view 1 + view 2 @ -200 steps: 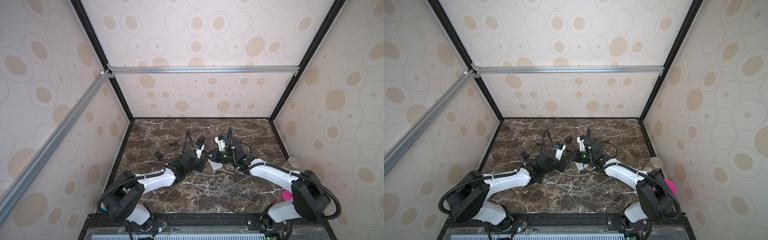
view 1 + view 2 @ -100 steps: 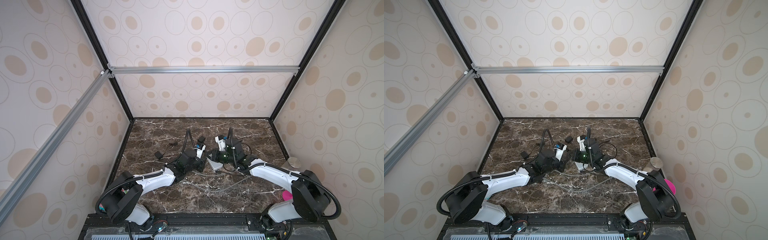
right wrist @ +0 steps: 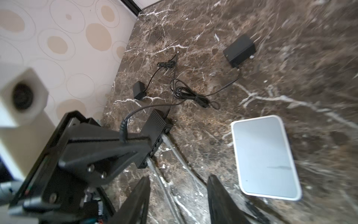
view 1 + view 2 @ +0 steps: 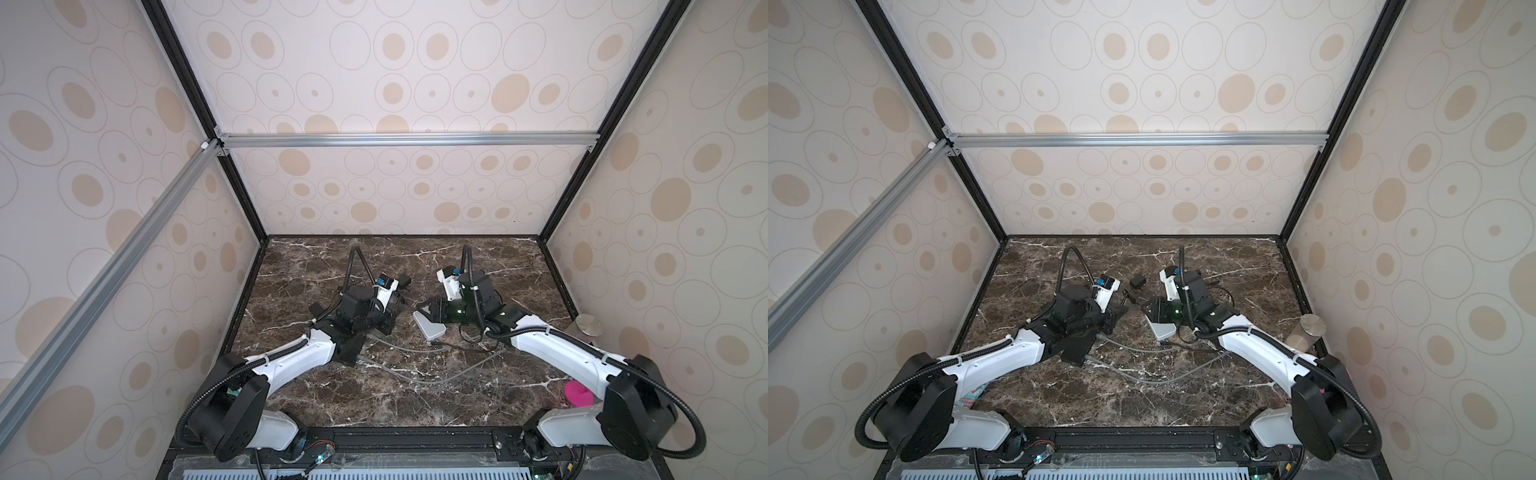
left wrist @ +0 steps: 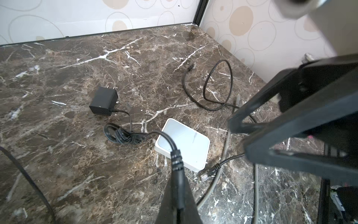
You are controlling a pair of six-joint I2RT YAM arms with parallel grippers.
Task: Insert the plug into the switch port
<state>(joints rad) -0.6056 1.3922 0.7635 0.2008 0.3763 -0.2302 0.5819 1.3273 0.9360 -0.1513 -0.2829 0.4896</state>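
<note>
In both top views, we see the left end effector point(image 4: 394, 311) and the right end effector point(image 4: 424, 309) facing each other over the middle of the worktop point(image 4: 374, 399). The white switch point(image 4: 429, 330) lies flat just below the right one. An adapter point(image 4: 1137, 281) lies farther back between the arms. A black box point(image 4: 1075, 349) with grey cables sits under the left arm. The plug is too small to make out here.

In the left wrist view, we find the left end effector point(image 5: 177, 186) clamped on the plug point(image 5: 175, 158). The plug's ribbed collar sticks out past the fingertips. Its cord arches to a knotted bundle and on to the adapter point(image 5: 103, 101). The plug shows against the switch's point(image 5: 186, 143) near edge and is not inserted. The right end effector point(image 5: 239, 138) stands open beside the switch.

In the right wrist view, we see the right end effector point(image 3: 179, 177) with its jaws apart and nothing between them. Below it there are only grey cables. The switch point(image 3: 265, 157) lies just beside it, clear of the fingers. The left end effector point(image 3: 143, 145) pinches the cord in front of the black box point(image 3: 155, 135).
</note>
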